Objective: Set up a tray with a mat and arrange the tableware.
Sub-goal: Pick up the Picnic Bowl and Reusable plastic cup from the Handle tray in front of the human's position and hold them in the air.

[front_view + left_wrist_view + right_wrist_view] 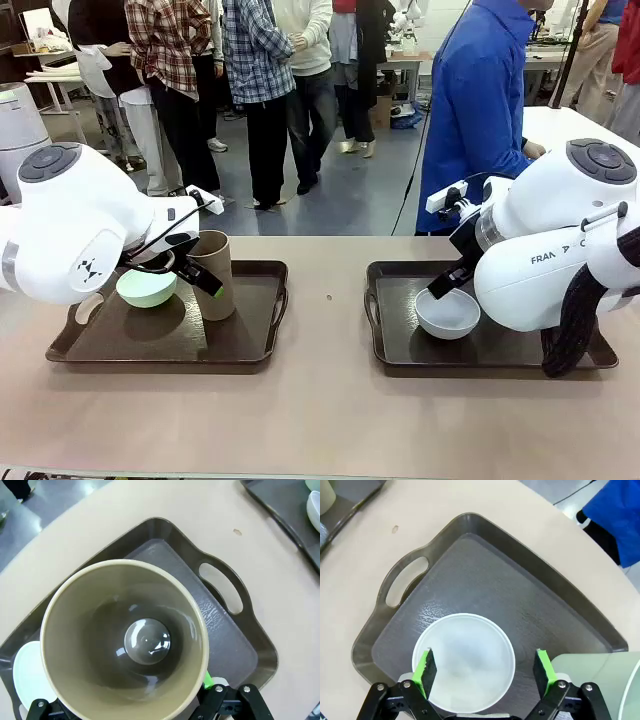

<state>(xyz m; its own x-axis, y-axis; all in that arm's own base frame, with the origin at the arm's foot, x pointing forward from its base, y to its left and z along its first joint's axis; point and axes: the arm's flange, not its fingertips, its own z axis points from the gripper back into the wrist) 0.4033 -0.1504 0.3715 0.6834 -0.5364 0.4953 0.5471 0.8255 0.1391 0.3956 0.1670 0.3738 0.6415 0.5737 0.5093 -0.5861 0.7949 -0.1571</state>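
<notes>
Trays, two of them and dark brown, are resting side by side on the beige surface (320, 420) in the front view. On the left tray (250, 345) the mint green bowl (147, 290) and the brown cup (212, 300) are standing, the cup leaning slightly. The cup is being flanked by the left fingers (205, 282), which are spread wide. On the right tray (390, 350) the white bowl (447, 315) is being straddled by the right fingers (448, 282), also spread apart. A person in a blue jacket (475, 110) is standing at the far edge of the surface. A group of people is gathered farther off on the grey floor (370, 190).

In the left wrist view the brown cup is being looked into from above. One green pad (206, 680) is showing just beside its rim, and whether it is touching cannot be told. A grey mat (227, 650) is lying in the tray, with the mint green bowl tucked against the cup.

In the right wrist view the white bowl is being framed by the two green pads (426, 667), apart from both, on that tray's mat. The pale green cup (600, 680) is standing just beside the bowl and is crowding the finger on that side.
</notes>
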